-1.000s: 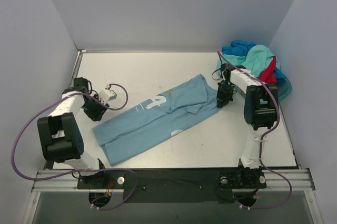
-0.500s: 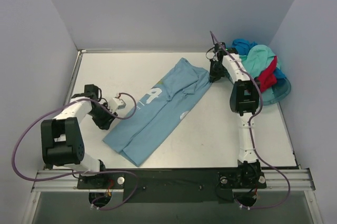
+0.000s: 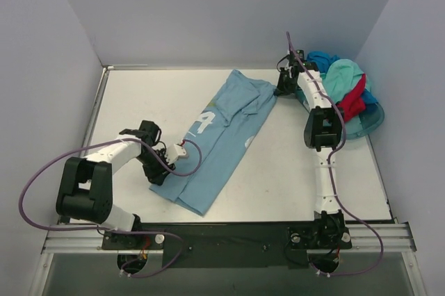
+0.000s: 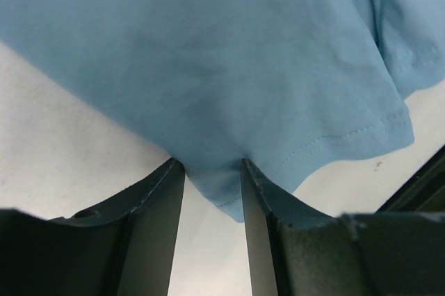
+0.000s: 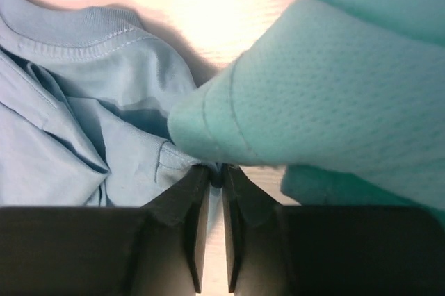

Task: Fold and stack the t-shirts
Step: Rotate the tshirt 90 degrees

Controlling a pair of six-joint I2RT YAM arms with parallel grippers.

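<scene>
The light sky-blue t-shirt [image 3: 222, 136] with white print lies stretched in a diagonal across the table, collar end far right, hem near left. My left gripper [image 3: 163, 173] is part open over the hem corner. In the left wrist view the cloth [image 4: 208, 53] lies between the fingertips of the gripper [image 4: 212, 164]. My right gripper [image 3: 281, 87] is shut on the shoulder end by the collar. In the right wrist view the gripper [image 5: 215, 167] pinches a blue fold [image 5: 69, 101], and a mint-green shirt [image 5: 334, 87] lies over its right side.
Mint-green [image 3: 344, 74], red [image 3: 354, 98] and deeper blue [image 3: 320, 60] shirts are heaped in a translucent teal tub [image 3: 372, 122] at the far right corner. Walls close in the table on the left, back and right. A black rail runs along the near edge.
The blue shirt has swung from lying across the table to a steeper diagonal. My right gripper carried the collar end farther back. My left gripper moved with the hem rightward and nearer.
</scene>
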